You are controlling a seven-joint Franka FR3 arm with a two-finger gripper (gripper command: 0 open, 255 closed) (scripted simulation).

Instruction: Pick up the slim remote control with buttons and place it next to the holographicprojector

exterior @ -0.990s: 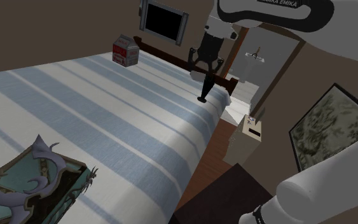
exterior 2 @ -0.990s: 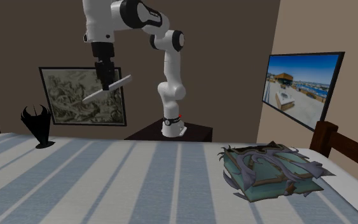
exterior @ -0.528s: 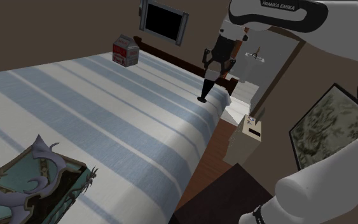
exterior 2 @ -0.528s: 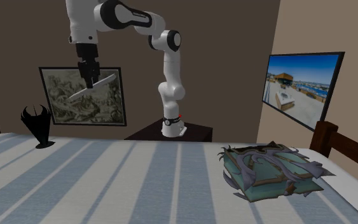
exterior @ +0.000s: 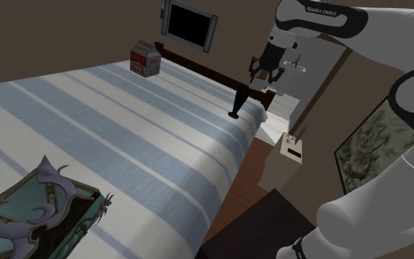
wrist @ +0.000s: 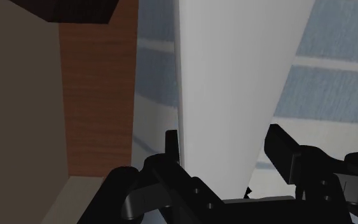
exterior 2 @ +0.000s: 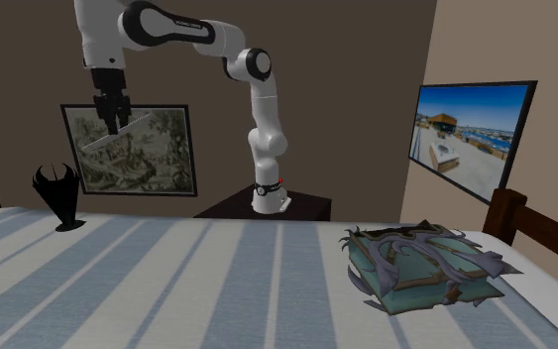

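Clasping the remote [wrist: 234, 76] aloft, the gripper [exterior 2: 109, 127] hangs at one o'clock from the projector [exterior 2: 58, 196] in the second exterior view; lowering, the remote's long ends could topple it.

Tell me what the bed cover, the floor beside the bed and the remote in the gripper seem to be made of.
Bed cover: likely cloth, matte; soft-looking surface with blue and white stripes.
Floor: probably wood, reddish-brown; faint grain lines.
Remote: plain white, smooth; material cannot be told.

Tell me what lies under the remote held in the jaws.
Striped bedspread on both sides, with a brown wooden strip beyond one. The remote covers whatever lies straight below it.
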